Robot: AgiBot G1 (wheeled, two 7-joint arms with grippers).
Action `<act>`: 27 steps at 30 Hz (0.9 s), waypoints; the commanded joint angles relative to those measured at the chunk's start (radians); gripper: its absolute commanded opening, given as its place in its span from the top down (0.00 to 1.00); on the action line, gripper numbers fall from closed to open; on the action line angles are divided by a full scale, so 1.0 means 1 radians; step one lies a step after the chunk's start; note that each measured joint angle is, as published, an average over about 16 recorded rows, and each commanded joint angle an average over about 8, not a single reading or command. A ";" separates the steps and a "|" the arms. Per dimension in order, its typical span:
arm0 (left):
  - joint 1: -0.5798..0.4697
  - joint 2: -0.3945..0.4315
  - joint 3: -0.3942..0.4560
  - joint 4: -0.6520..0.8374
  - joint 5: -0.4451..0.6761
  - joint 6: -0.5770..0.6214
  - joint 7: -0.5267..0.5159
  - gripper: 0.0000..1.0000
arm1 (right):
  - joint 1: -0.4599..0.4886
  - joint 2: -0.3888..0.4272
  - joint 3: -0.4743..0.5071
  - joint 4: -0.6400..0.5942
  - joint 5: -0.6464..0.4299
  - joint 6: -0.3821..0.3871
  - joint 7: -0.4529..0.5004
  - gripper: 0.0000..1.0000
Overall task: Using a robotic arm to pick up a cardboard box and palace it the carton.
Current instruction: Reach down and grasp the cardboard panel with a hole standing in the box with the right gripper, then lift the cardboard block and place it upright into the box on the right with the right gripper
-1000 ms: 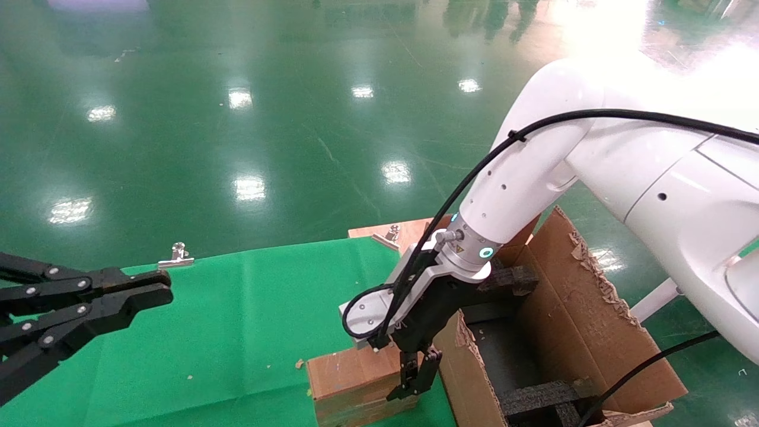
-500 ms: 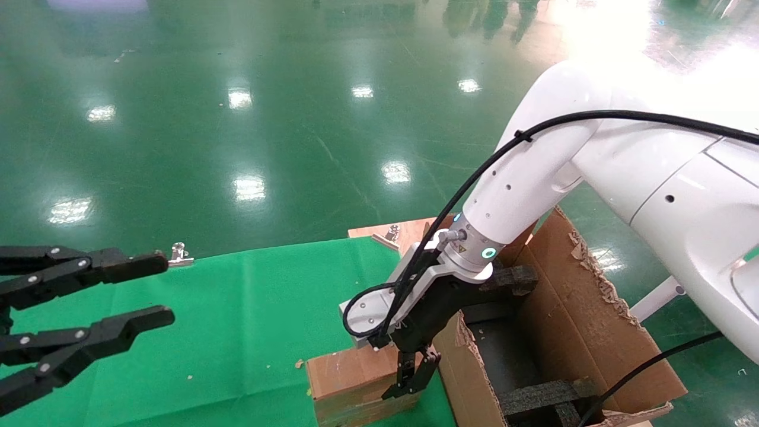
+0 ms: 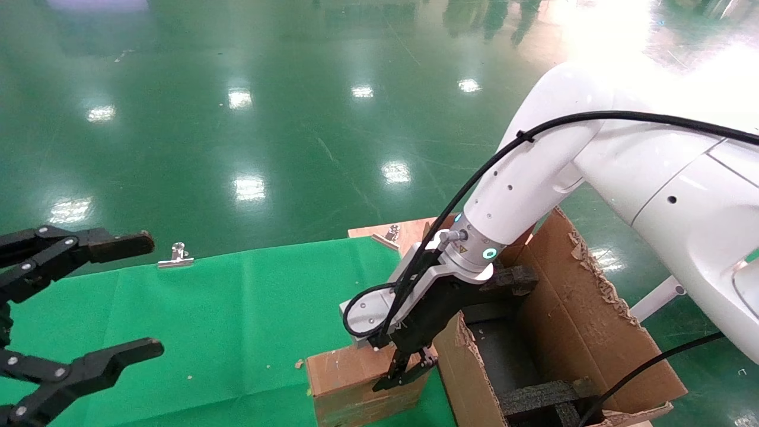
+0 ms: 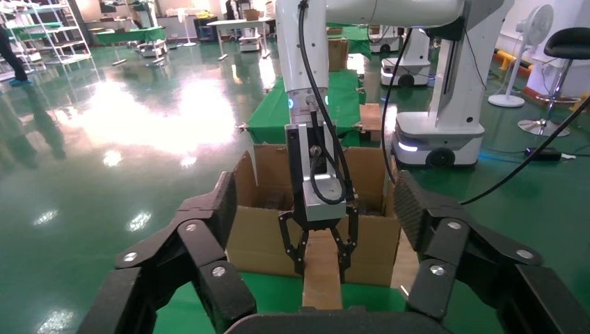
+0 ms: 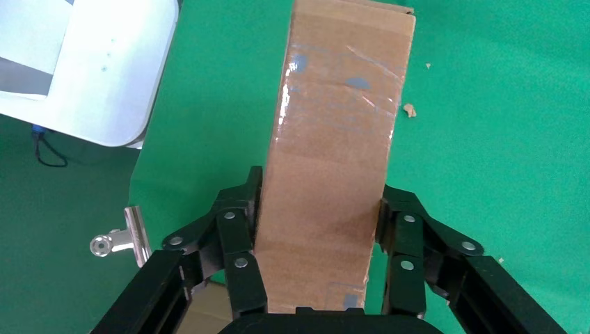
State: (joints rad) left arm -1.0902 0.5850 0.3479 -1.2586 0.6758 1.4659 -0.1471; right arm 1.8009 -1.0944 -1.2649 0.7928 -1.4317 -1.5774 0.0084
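Observation:
The small brown taped cardboard box (image 3: 347,373) rests on the green cloth (image 3: 237,320), close beside the carton (image 3: 569,296). My right gripper (image 3: 400,376), on the white arm, reaches down over the box's end nearest the carton. In the right wrist view the box (image 5: 341,139) sits deep between the jaws of my right gripper (image 5: 316,216), with a pad against each long side. The left wrist view shows the same hold on the box (image 4: 322,278). My left gripper (image 3: 147,293) is wide open and empty over the cloth's left side.
The carton has ragged flaps and black foam inserts (image 3: 539,394) inside; its near wall (image 4: 264,229) stands just right of the box. Metal clips (image 3: 176,255) (image 3: 391,232) hold the cloth at the table's far edge. Glossy green floor lies beyond.
My left gripper has gone from shut to wide open. My right gripper's fingers have shifted slightly at the box; the arm and the box have hardly moved.

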 commanded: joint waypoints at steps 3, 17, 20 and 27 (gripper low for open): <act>0.000 0.000 0.000 0.000 0.000 0.000 0.000 0.00 | 0.000 0.001 0.001 0.000 0.000 0.000 0.000 1.00; 0.000 0.000 0.000 0.000 0.000 0.000 0.000 0.00 | 0.118 0.084 -0.009 0.033 0.088 -0.012 -0.002 1.00; 0.000 0.000 0.000 0.000 0.000 0.000 0.000 0.00 | 0.187 0.121 -0.028 0.048 0.135 -0.017 -0.015 1.00; 0.000 0.000 0.000 0.000 0.000 0.000 0.000 0.00 | 0.351 0.199 -0.108 0.057 0.248 -0.021 -0.053 1.00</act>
State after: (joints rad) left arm -1.0903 0.5849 0.3481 -1.2584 0.6757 1.4659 -0.1470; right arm 2.1437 -0.8994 -1.3765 0.8449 -1.1927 -1.5972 -0.0445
